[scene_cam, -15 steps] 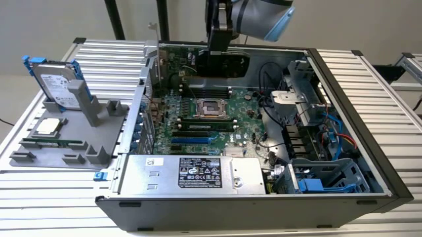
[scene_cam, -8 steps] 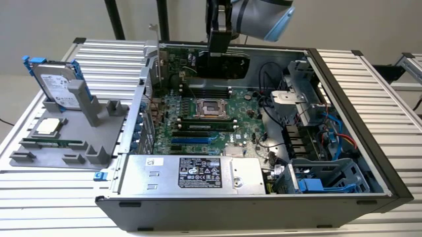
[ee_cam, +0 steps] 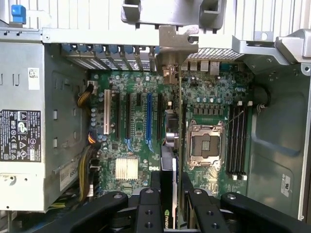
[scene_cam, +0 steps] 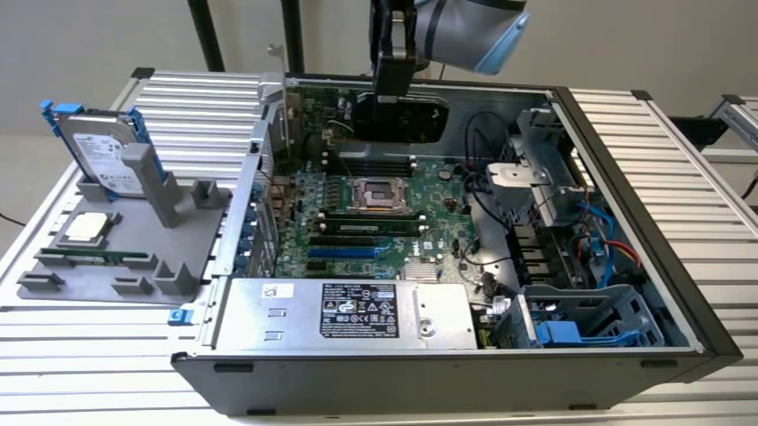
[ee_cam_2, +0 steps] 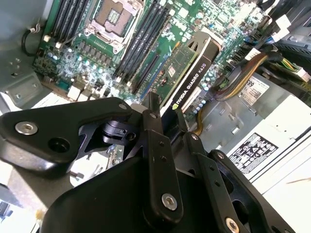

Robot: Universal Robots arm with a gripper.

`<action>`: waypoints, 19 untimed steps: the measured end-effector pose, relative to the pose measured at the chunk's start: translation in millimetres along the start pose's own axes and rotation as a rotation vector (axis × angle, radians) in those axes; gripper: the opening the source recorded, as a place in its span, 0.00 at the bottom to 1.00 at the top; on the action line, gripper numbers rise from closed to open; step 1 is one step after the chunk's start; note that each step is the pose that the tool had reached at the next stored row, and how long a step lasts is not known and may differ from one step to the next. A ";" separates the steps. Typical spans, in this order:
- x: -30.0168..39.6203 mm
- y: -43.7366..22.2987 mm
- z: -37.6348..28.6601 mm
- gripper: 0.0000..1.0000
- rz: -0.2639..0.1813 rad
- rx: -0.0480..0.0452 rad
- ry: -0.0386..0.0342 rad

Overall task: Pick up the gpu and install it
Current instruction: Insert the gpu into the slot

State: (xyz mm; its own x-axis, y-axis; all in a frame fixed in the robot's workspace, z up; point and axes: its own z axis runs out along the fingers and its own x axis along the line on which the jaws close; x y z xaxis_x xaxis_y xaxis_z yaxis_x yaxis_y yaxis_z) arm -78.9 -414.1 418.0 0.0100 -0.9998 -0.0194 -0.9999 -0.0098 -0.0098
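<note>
A ribbed aluminium table (scene_cam: 669,142) carried an open computer case (scene_cam: 414,383) lying on its side, its inside facing up. Within it lay the green motherboard (scene_cam: 445,222), with the power supply (scene_cam: 343,312) along the near wall. On the exterior view's left, just beside the case, sat a grey fixture tray (scene_cam: 71,288) with a hard drive (scene_cam: 101,155) in blue rails standing upright at its far end. The gpu (ee_cam_2: 187,73) hung on edge over the far part of the motherboard, beyond the CPU socket (scene_cam: 376,191) and not seated in any slot. The gripper (ee_cam_2: 167,110) was pinching the card's upper edge between its black fingers (ee_cam_2: 154,121) – in the first wrist view too the fingers pressed against both faces. A loose processor (scene_cam: 85,228) and a memory stick (scene_cam: 95,257) lay on the tray.
</note>
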 end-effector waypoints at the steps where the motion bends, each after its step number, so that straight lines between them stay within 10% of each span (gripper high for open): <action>1: 0.0 0.0 0.4 0.00 0.000 0.0005 0.0001; 19: -0.3 0.1 6.7 0.00 0.000 0.0055 0.0017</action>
State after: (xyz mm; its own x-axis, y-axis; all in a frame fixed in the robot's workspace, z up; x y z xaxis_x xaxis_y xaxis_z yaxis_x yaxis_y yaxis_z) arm -78.9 -413.6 411.3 0.0101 -0.9998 -0.0177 -0.9998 -0.0099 -0.0153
